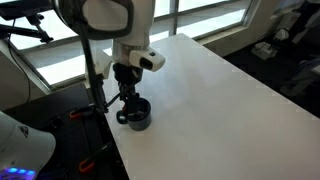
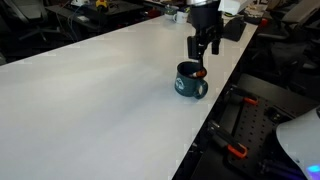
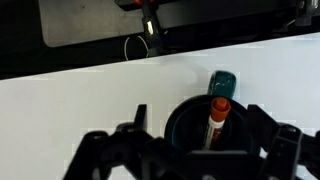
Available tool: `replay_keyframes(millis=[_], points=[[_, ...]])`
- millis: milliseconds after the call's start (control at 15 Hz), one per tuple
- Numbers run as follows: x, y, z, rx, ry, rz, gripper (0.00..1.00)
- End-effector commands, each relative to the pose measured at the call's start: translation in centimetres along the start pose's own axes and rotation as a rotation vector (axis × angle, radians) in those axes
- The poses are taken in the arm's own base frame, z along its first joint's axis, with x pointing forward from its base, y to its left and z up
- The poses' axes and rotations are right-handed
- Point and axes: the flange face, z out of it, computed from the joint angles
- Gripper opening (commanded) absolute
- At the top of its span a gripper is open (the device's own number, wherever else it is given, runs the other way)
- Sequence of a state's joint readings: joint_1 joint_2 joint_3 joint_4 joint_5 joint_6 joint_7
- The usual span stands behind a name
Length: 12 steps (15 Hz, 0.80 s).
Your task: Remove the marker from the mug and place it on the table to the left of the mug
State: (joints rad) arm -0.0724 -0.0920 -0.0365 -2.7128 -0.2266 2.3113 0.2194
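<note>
The Robotiq gripper (image 3: 197,125) hangs directly over the mug, jaws spread wide and holding nothing. In the wrist view its two dark fingers (image 3: 140,120) stand one on each side of the mug's mouth.

Between those fingers, slightly nearer the one on the picture's right, the marker (image 3: 216,118) stands in the dark mug (image 3: 178,122). Its orange end points up toward the camera and leans against the rim beside the handle (image 3: 222,82). Its long axis runs close to vertical, tilted a little toward the handle side, so the exposed tip lies straight below the open jaws. By my judgement the coming move is a short descent and a closing pinch on that tip.

In an exterior view the gripper (image 2: 203,60) hovers just above the mug (image 2: 188,86), with a small reddish marker (image 2: 201,72) tip showing at the rim. In another exterior view the gripper (image 1: 128,98) covers the mug (image 1: 137,120) opening, hiding the marker.

The mug sits near one edge of the white table (image 2: 90,90).
</note>
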Motion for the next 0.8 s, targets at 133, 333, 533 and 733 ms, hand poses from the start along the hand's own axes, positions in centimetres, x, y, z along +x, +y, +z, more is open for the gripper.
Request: replay_keyframes(millis=[133,333,533,733], points=[[0.7,0.1,0.9,0.042,0.012,-0.024,1.00],[0.9,0.1,1.5,0.049,0.014,-0.036,1.00],[1.1,-0.2,2.0,0.054,0.016,-0.052,1.00],[1.3,-0.2,2.5,0.066,0.022,-0.063,0.72]])
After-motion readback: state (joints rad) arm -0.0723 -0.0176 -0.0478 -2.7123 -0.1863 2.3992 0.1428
